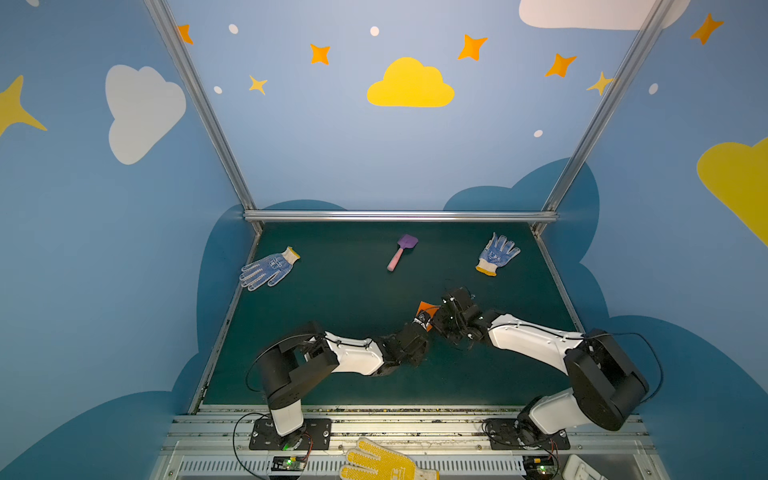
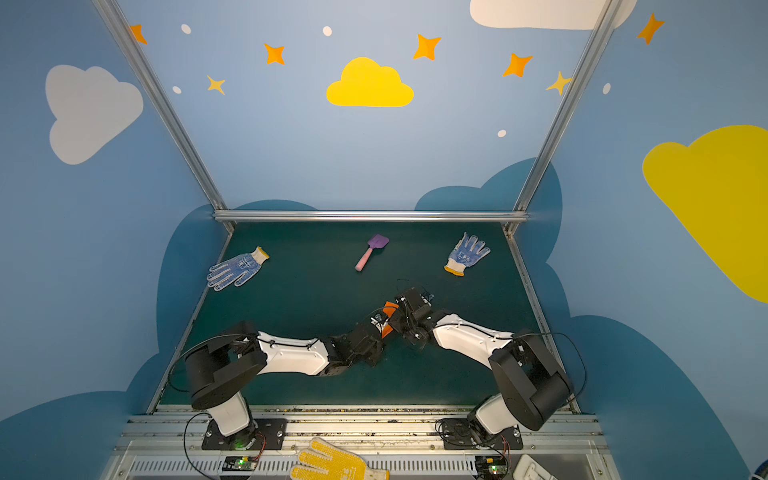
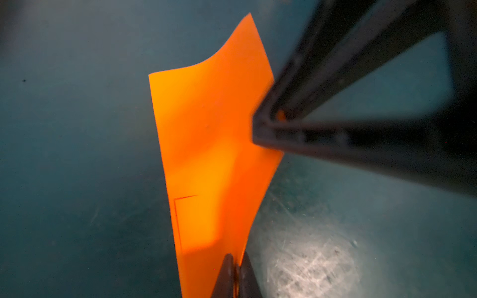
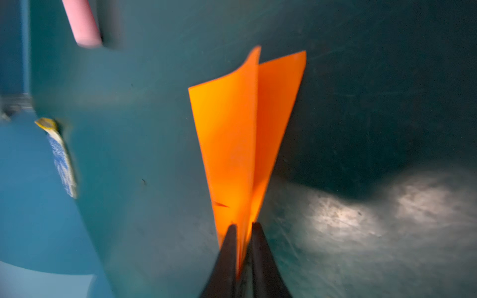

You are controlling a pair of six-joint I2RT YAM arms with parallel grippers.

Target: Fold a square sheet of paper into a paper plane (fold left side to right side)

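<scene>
Both arms reach low from their bases at the worktop's front edge. The forearms angle inward and the wrists meet just right of the worktop's middle.

The left gripper [image 3: 235, 268] is clamped tight on the bottom edge of the orange paper sheet [image 3: 211, 142], with the fingertips pressed together on it. The right gripper [image 4: 244, 229] comes in from the opposite side. Its jaws stand a narrow slit apart with the paper's edge in the slit, and it is unclear whether they press it. In the left wrist view the right gripper's tip meets the sheet's side edge.

The sheet is creased and curled, and the right wrist view shows two flaps splaying from a fold. In both top views only a small orange patch [image 1: 428, 309] [image 2: 390, 309] shows between the two wrists, raised above the surface.

The surface is a dark green mat [image 1: 340, 299], scuffed pale where light hits it in the wrist views. A purple-headed, pink-handled spatula [image 1: 401, 251] lies near the middle of the far edge. One blue-dotted glove [image 1: 268, 270] lies at the far left and another blue-dotted glove [image 1: 496, 254] near the far right corner. A yellow dotted glove [image 1: 382, 461] sits on the metal rail in front of the arm bases.

The walls are blue, painted with clouds and orange stars, and held by an aluminium frame [image 1: 399, 216].
</scene>
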